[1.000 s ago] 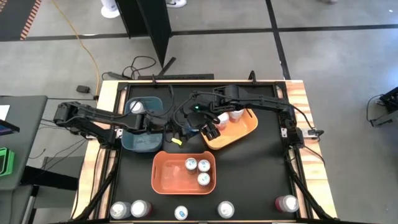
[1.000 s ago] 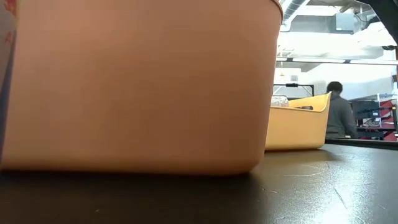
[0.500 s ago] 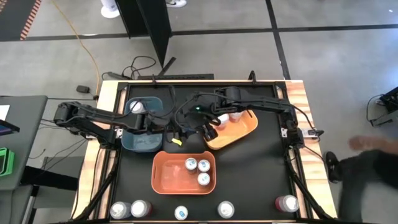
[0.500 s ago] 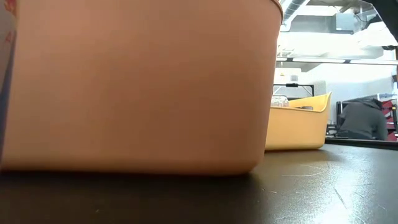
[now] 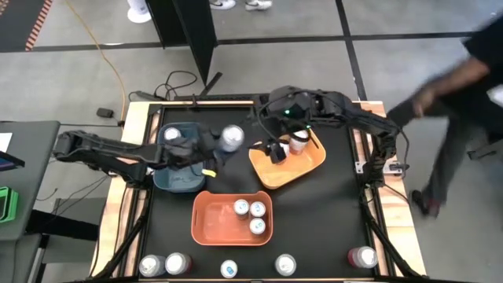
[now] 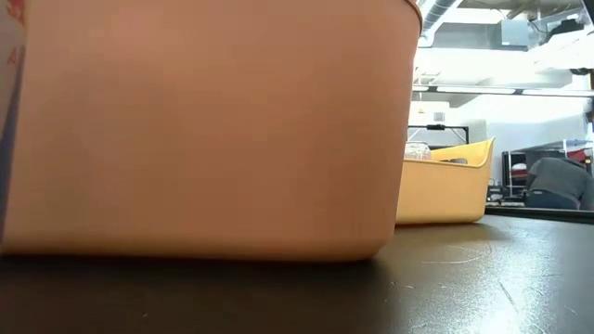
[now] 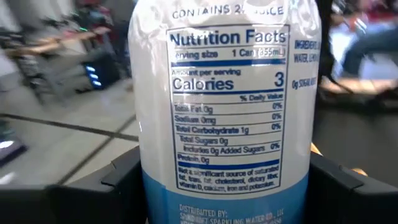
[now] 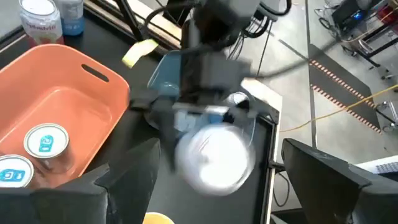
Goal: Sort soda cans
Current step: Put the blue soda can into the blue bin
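Along the near edge of the table five unsorted soda cans (image 5: 229, 269) stand in a row, one of them (image 5: 363, 256) at the near right corner. Just beyond, the orange bin (image 5: 206, 222) holds three blue-labelled cans (image 5: 250, 216). My left gripper (image 5: 214, 148) is clamped on a white and blue can (image 7: 224, 112), held tilted in the air between the blue bin (image 5: 169, 181) and the yellow bin (image 5: 302, 168), toward the far left of the table. My right gripper (image 5: 277, 149) hangs with fingers spread and empty over the yellow bin's far corner, beside the cans (image 5: 297, 141) there. I judge the risk to be collision: both grippers are close together mid-table, and a careless swing could knock the held can loose or tip the yellow bin.
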{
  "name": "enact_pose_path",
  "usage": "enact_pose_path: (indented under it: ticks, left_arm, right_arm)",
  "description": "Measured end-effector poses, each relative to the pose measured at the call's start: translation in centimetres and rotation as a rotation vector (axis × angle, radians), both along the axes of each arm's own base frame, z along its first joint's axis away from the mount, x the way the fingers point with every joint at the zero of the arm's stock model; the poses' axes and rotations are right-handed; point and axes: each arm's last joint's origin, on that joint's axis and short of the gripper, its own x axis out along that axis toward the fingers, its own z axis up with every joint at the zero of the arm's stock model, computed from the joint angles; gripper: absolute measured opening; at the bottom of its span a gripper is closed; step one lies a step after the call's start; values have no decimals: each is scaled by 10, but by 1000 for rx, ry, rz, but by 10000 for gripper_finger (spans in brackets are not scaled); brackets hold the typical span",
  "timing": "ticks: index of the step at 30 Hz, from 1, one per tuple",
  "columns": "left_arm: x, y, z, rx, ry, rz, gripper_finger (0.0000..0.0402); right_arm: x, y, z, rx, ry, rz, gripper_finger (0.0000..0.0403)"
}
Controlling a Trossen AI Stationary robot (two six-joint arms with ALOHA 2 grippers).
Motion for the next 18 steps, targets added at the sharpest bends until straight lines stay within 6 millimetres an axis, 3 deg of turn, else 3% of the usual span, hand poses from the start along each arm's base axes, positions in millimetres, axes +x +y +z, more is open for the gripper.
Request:
enact_pose_path:
  ticks: [5, 10, 18]
  left_arm:
    - [-33, 9, -20, -52, -22, 123, 286]
    - [-54, 9, -36, -65, -40, 122, 286]
    - [-80, 5, -43, 2, -122, 73, 286]
  right_arm:
    - [4, -3, -6, 7, 28, -11, 353]
    - [13, -11, -15, 18, 23, -14, 352]
    - [32, -52, -43, 211, -31, -24, 339]
